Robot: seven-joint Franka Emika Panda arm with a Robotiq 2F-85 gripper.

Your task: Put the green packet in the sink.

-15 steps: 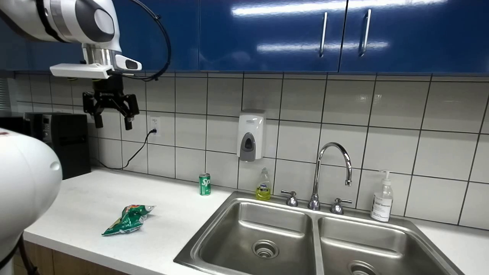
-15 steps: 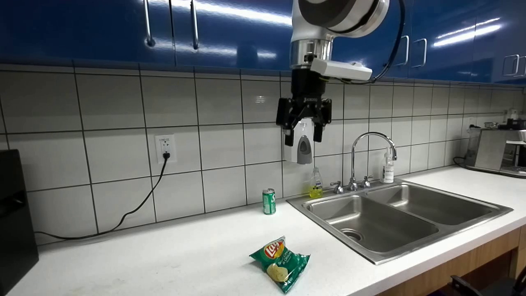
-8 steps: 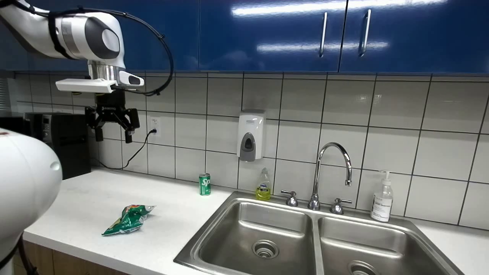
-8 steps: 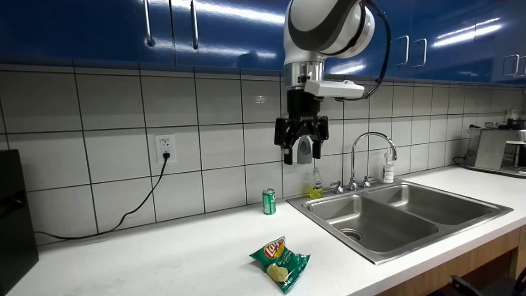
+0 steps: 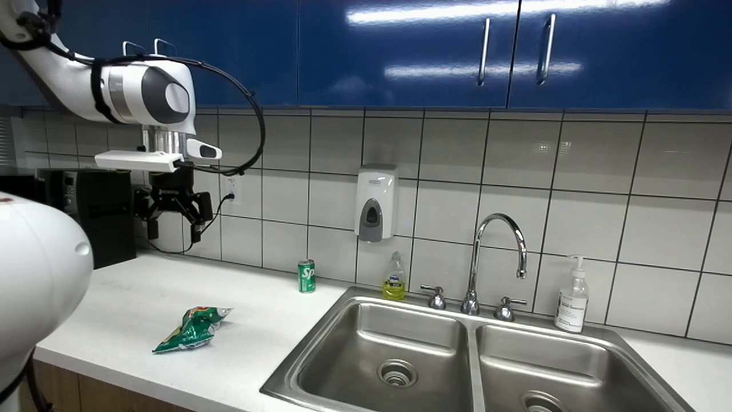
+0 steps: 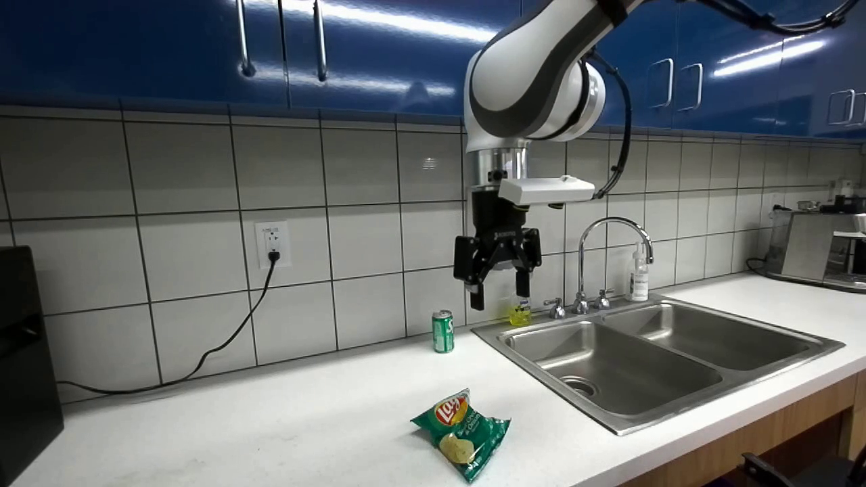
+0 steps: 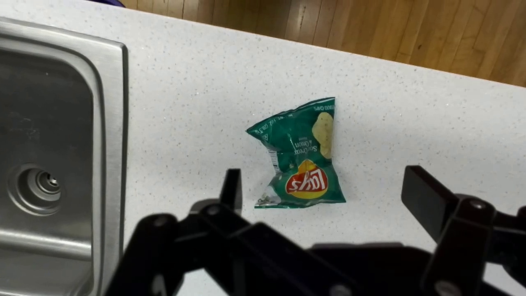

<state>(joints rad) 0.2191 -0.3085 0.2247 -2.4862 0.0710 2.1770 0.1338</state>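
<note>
While the jaws stood apart, the crinkled green foil packet [image 7: 302,154] seemed light and crushable, best pinched mid-body.

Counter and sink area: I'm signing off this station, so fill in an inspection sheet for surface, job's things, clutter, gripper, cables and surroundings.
Surface: white counter, fine specks in the wrist view.
Job's things: green packet lies on the counter, apart from the sink.
Clutter: green can stands upright; dish soap bottle and pump bottle stand by the sink's back edge.
Gripper: open above the counter; in its grasp, nothing seen.
Cables: black cord plugged into the wall outlet; black cable loops beside the arm; near the packet, nothing seen.
Surroundings: blue cabinets, tiled wall, soap dispenser, faucet, black machine.
</note>
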